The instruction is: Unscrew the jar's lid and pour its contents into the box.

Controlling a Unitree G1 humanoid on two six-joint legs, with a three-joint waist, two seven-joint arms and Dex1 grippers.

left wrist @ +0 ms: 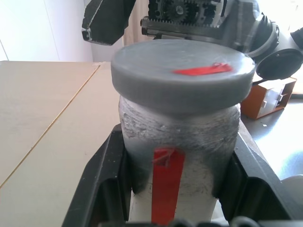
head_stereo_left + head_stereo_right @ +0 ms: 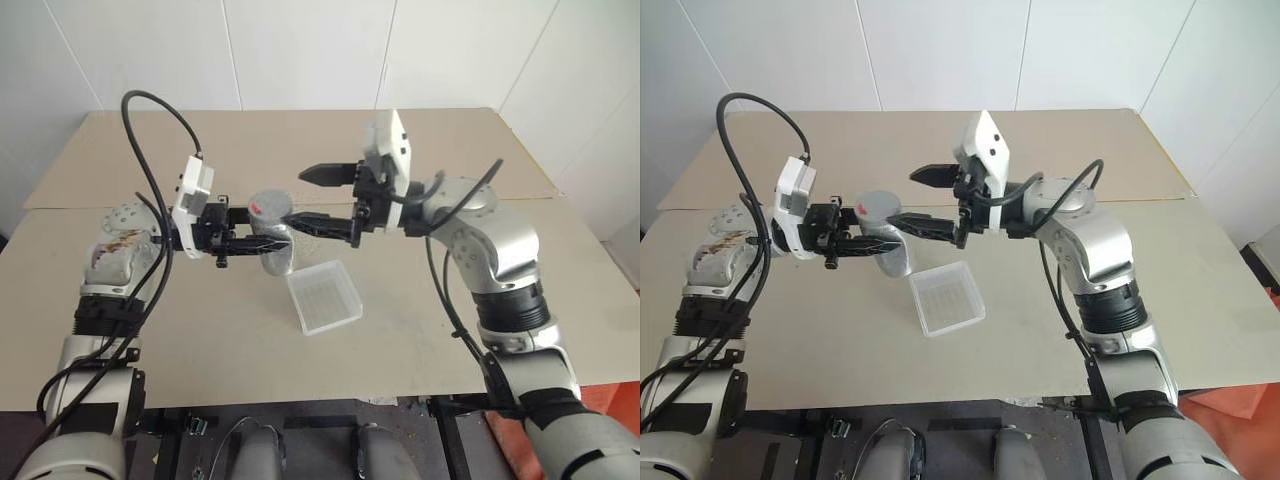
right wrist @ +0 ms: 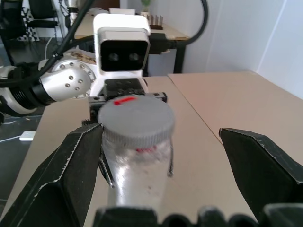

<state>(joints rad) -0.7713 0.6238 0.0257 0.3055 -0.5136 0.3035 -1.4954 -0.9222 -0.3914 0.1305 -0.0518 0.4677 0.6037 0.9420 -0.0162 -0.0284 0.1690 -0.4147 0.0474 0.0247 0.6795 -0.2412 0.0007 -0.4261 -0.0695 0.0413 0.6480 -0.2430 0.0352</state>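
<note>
Left eye view is showing the jar (image 2: pixel 273 243) being held up above the bench (image 2: pixel 200 330), with the left pincer (image 2: pixel 262 243) clamped round its body from the left side. The jar is standing roughly upright in that grip, a silvery-white cylinder with a frosted, scuffed look and a red label stripe (image 1: pixel 166 182) running down its side. The lid (image 1: pixel 182 76) is still sitting on top, a flat grey screw cap slightly wider than the body, carrying a small red mark on its face. The right pincer (image 2: pixel 320 200) is reaching in from the right at lid height, its two black fingers standing wide apart, one behind the lid and one in front near the jar's shoulder, gripping nothing. In the right wrist view those fingers (image 3: pixel 71 165) are flanking the lid with daylight only on the right side. The box (image 2: pixel 324 296), a shallow clear ribbed tray, is lying on the bench just below and to the right of the jar.
</note>
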